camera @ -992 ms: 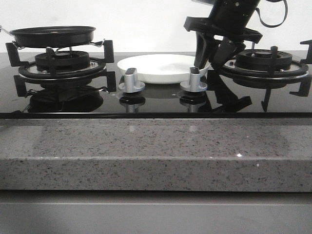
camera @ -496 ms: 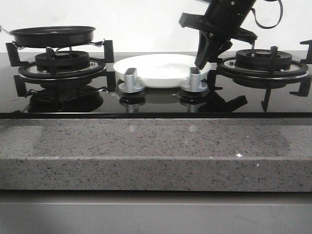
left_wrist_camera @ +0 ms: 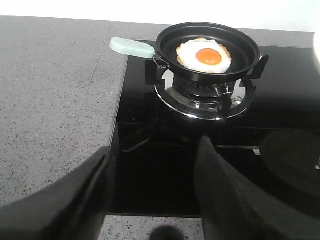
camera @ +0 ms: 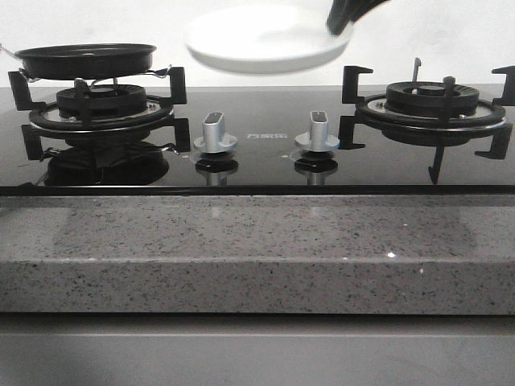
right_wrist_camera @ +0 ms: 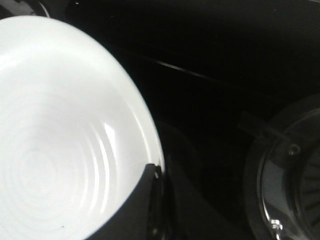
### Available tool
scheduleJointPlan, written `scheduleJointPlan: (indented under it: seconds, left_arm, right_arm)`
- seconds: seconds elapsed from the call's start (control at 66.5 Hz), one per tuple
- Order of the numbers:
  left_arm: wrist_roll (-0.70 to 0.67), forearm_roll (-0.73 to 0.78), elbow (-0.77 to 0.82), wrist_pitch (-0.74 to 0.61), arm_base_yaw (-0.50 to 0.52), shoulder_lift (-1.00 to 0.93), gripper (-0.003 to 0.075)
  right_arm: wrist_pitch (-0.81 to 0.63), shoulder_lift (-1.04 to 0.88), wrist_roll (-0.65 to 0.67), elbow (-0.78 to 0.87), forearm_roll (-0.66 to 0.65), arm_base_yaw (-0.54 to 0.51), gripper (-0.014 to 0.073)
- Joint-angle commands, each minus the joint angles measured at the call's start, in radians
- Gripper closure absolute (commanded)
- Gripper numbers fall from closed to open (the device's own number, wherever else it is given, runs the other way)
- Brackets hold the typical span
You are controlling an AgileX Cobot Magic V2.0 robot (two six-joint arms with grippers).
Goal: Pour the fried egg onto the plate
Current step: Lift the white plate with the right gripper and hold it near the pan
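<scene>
One plate [camera: 265, 39], plain white and shallow, hangs blurred at the top centre of the front view, clear of the hob [camera: 265, 121], its right rim pinched by the right gripper [camera: 341, 24]. At upper centre of the left wrist view, the fried egg [left_wrist_camera: 203, 54], white with an orange yolk, lies in the black pan [left_wrist_camera: 207, 46]; the left gripper [left_wrist_camera: 155, 192] stands wide, empty. Ringed white plate fills the right wrist view's left half, rim clamped.
</scene>
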Motion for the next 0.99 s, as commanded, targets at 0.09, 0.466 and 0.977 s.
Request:
scheduleJointPlan:
  seconds: [0.09, 0.466, 0.977]
  left_arm:
    - [-0.007, -0.005, -0.028, -0.074, -0.001, 0.005, 0.0356]
    - [-0.007, -0.005, -0.028, -0.074, -0.001, 0.005, 0.0357]
    - [-0.007, -0.005, -0.028, -0.074, -0.001, 0.005, 0.0356]
  right_arm:
    - [-0.159, -0.287, -0.02, 0.289, 0.042, 0.052, 0.0661]
    - [-0.326, -0.479, -0.024, 0.675, 0.05, 0.119, 0.0661]
    - [-0.4, -0.405, -0.024, 0.734, 0.052, 0.119, 0.0661]
